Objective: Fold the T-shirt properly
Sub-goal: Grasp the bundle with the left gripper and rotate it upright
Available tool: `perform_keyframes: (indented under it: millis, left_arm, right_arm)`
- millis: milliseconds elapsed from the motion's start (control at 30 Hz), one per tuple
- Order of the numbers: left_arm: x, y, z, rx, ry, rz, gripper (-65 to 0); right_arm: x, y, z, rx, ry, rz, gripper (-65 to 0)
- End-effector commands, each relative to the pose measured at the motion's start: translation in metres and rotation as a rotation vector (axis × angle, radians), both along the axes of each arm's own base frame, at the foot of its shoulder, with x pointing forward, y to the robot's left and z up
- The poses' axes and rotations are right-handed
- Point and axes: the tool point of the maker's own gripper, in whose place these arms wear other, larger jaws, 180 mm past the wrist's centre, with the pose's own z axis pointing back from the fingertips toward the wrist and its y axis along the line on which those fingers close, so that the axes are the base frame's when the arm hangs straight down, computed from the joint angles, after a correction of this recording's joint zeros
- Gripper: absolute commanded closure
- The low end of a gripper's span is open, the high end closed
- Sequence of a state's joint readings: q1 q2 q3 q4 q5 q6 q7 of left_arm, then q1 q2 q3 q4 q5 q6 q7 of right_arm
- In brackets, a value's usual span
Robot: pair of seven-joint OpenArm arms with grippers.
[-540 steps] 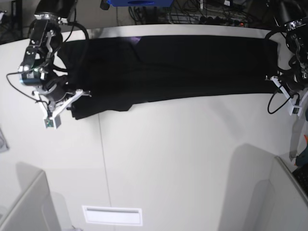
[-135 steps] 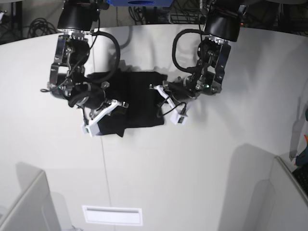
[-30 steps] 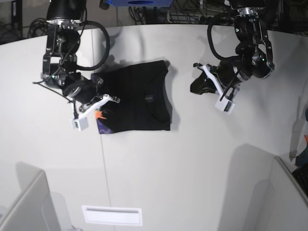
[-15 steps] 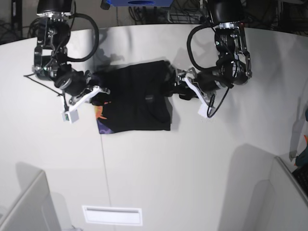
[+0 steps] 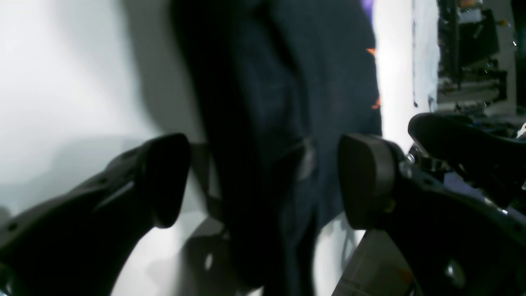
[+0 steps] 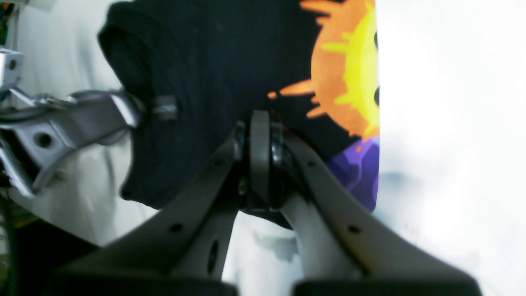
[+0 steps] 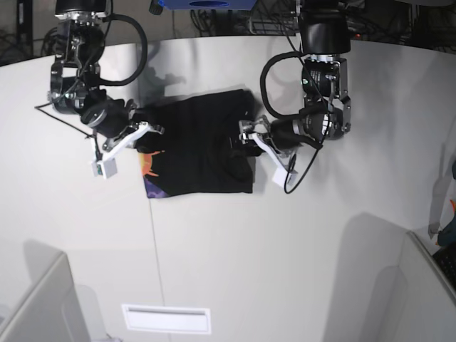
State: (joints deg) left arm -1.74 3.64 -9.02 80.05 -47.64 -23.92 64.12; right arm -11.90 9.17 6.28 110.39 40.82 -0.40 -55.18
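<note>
**Shirt edge sits between your left jaws**

Left wrist: your left gripper [image 5: 263, 181] is spread wide astride the T-shirt [image 5: 287, 102] edge.

Right wrist: your right gripper [image 6: 259, 135] is pressed together against the cloth.

Base: the shirt lies folded between both arms on the table [image 7: 249, 263].

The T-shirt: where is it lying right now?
In the base view the T-shirt lies folded on the white table, between the right pincer and the left pincer.
</note>
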Motion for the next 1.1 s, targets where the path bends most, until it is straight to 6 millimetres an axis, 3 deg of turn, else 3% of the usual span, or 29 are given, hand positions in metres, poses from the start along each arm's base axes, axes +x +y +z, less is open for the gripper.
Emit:
perform_keyframes:
  millis: [0,67,133,233,333,533,667,800,967,1067]
  left_arm:
    - [0.009,-0.006,0.013,-0.024,-0.046,-0.001,-54.0]
    - [0.004,-0.016,0.012,-0.026,-0.046,-0.031,-53.3]
    - [0.002,-0.019,0.012,-0.026,-0.045,-0.043,-45.9]
    - [0.004,-0.018,0.012,-0.023,-0.046,-0.040,-24.5]
    - [0.003,-0.009,-0.001,-0.004,0.018,-0.011,-1.3]
    - [0.009,-0.002,-0.014,0.040,0.087,-0.026,0.0]
    - [0.009,0.006,-0.013,0.220,0.041,-0.243,0.0]
    - [0.008,0.025,-0.019,0.473,-0.023,-0.505,0.0]
    - [0.003,0.050,-0.022,0.748,-0.100,-0.805,0.0]
    - [0.004,0.040,-0.013,0.877,-0.272,-0.966,0.0]
  right_arm:
    - [0.007,0.000,0.015,0.005,-0.067,-0.002,0.0]
    - [0.008,-0.002,0.017,0.006,-0.089,-0.018,0.0]
    - [0.008,-0.016,0.017,-0.003,-0.097,-0.062,0.0]
    - [0.006,-0.035,0.016,-0.015,-0.095,-0.119,0.0]
    - [0.002,-0.051,0.015,-0.030,-0.089,-0.163,0.0]
    - [-0.006,-0.074,0.017,-0.078,-0.126,-0.152,0.0]
    - [-0.015,-0.097,0.018,-0.118,-0.135,-0.174,0.0]
    - [-0.022,-0.114,0.016,-0.138,-0.124,-0.216,0.0]
    - [-0.029,-0.119,0.013,-0.149,-0.114,-0.217,0.0]
    - [-0.034,-0.117,0.009,-0.147,-0.096,-0.214,0.0]
